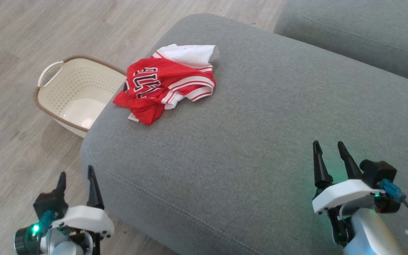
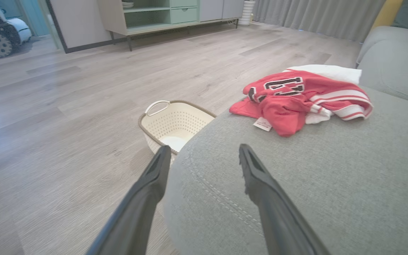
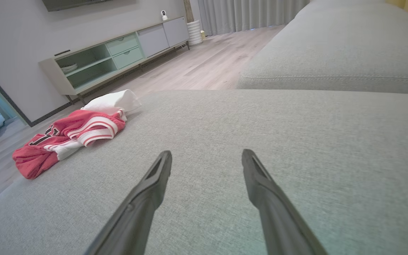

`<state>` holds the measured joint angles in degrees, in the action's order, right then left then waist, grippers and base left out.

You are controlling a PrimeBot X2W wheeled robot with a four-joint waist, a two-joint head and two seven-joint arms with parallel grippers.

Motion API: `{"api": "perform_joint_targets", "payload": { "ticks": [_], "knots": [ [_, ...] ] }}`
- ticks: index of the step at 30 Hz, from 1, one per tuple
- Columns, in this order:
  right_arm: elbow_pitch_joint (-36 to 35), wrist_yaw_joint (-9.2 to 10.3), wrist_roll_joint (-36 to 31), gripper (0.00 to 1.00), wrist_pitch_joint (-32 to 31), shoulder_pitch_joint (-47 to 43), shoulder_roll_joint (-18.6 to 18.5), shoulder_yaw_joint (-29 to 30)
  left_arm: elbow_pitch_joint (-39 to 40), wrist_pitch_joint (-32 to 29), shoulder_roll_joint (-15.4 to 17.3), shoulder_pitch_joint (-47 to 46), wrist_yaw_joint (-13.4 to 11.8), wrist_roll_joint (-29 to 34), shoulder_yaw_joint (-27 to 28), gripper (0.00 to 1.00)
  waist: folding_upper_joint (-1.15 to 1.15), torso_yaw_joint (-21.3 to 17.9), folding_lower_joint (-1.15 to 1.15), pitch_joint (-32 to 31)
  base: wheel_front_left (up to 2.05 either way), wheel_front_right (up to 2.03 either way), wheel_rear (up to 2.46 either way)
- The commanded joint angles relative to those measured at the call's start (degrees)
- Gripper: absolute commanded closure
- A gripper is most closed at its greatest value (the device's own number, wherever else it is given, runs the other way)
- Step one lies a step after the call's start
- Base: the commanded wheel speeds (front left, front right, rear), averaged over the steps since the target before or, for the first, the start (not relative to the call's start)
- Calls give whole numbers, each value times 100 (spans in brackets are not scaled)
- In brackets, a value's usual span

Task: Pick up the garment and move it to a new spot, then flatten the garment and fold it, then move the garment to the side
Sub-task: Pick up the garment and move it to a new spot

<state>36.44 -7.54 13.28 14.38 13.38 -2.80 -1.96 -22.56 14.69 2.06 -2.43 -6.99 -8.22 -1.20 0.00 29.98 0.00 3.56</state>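
The garment (image 1: 165, 85) is a red jersey with white trim and black lettering, lying crumpled near the far left edge of a grey sofa cushion (image 1: 260, 134). A white cloth part shows behind it. From the left wrist the garment (image 2: 303, 99) is ahead to the right; from the right wrist the garment (image 3: 69, 136) is far to the left. My left gripper (image 1: 76, 173) hangs open beyond the cushion's near left corner, over the floor. Open too, my right gripper (image 1: 329, 148) hovers over the cushion's near right part. Both are empty and well short of the garment.
A cream perforated laundry basket (image 1: 73, 94) stands on the wooden floor against the cushion's left side, close under the garment. A second grey cushion (image 1: 360, 32) lies at the far right. A low cabinet (image 3: 119, 56) lines the far wall.
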Motion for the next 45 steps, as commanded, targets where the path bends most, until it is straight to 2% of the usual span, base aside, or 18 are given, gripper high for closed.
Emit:
{"api": "perform_joint_targets", "payload": {
  "ticks": [1, 7, 12, 21, 31, 39, 44, 45],
  "knots": [
    [-183, 5, -19, 0, 62, 152, -8, -185, 167, 31, 83, -186, 19, 0, 216, 0, 0, 73, 0, 33, 0, 0, 0],
    [-199, 5, -140, 0, 62, 250, -8, -217, 194, 31, 83, -184, -12, -70, 233, 0, 0, 100, 0, 143, 0, 0, 0],
    [-259, 5, -233, 0, 62, 329, -8, -262, 45, 31, 82, -333, 115, -305, 172, 0, 0, 8, 0, 321, 0, 0, 0],
    [-505, 5, -585, 0, 62, 673, -8, -419, -248, 31, 82, -1065, 352, -511, 381, 0, 0, -491, 0, 928, 0, 0, 0],
    [-946, 5, -754, 0, 62, 1208, -8, -817, -1080, 31, 239, -2436, 705, -172, 857, 0, 0, -1181, 0, 1841, 0, 0, 0],
    [-1187, 5, -834, 0, 62, 1539, -8, -1104, -1984, 31, 544, -3166, 638, 39, 1139, 0, 0, -1677, 0, 2321, 0, 0, 0],
    [-1278, 5, -777, 0, 62, 1608, -8, -1131, -2756, 31, 692, -3456, 405, 55, 1315, 0, 0, -1874, 0, 2384, 0, 0, 0],
    [-1271, 5, -714, 0, 62, 1596, -8, -1144, -2930, 31, 724, -3481, 396, 58, 1323, 21, 0, -1914, 0, 2365, 0, 0, 0]
  ]
}}
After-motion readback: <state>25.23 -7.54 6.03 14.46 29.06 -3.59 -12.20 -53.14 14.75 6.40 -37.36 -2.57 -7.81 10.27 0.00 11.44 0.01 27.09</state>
